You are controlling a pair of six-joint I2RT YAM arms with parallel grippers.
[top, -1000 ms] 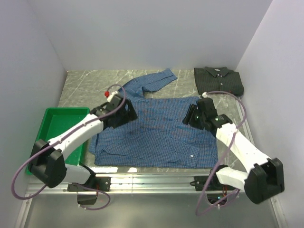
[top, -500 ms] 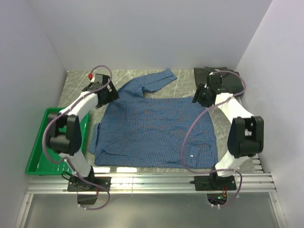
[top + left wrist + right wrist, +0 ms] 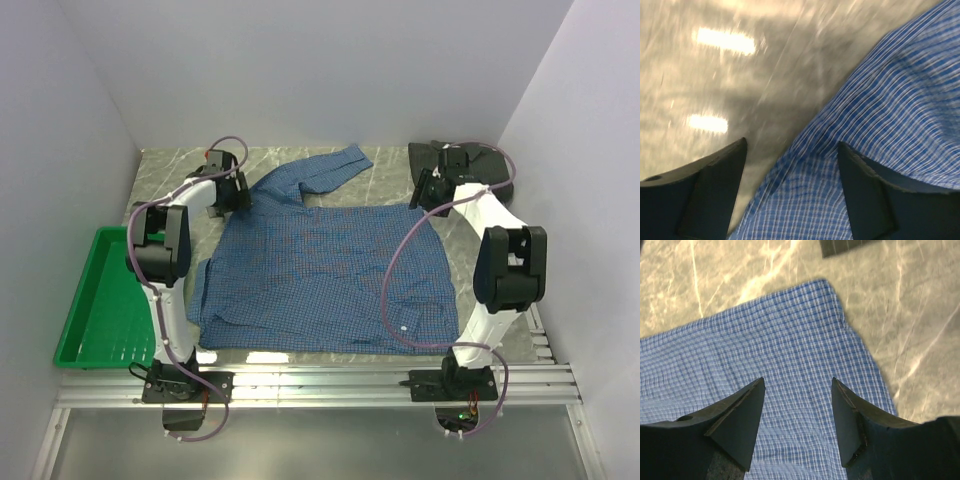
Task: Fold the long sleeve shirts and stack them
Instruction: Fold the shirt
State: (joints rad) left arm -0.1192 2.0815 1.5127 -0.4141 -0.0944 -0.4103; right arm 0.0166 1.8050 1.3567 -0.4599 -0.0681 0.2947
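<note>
Top external view: we count two long sleeve shirts, two arms and one tray on the counter (image 3: 380,180).

1. Blue checked shirt (image 3: 320,270): it lies spread open across the middle of the counter. One sleeve (image 3: 335,165) angles toward the far edge.
2. Dark shirt (image 3: 421,155): it lies folded in the far right corner. In the right wrist view a corner of it (image 3: 845,246) shows just beyond the blue cloth, with bare counter between the two, so they do not touch.
3. Green tray (image 3: 105,290): it sits at the near left, beside the blue shirt's left edge.

Pincer states:
- Left pincer (image 3: 237,192): it is at the far left shoulder of the blue shirt. In the left wrist view the left pincer (image 3: 790,195) is released, its jaws spread to either side of the shirt's edge, with cloth and bare counter between them. That view is blurred, so we cannot tell whether the tips touch the cloth.
- Right pincer (image 3: 430,192): it is at the far right corner of the blue shirt. In the right wrist view the right pincer (image 3: 797,425) is released, jaws apart above the checked cloth, gripping nothing.

Obstructions: the right wrist and its purple cable (image 3: 500,160) cover part of the dark shirt from above. The left arm rises between the tray and the blue shirt.
</note>
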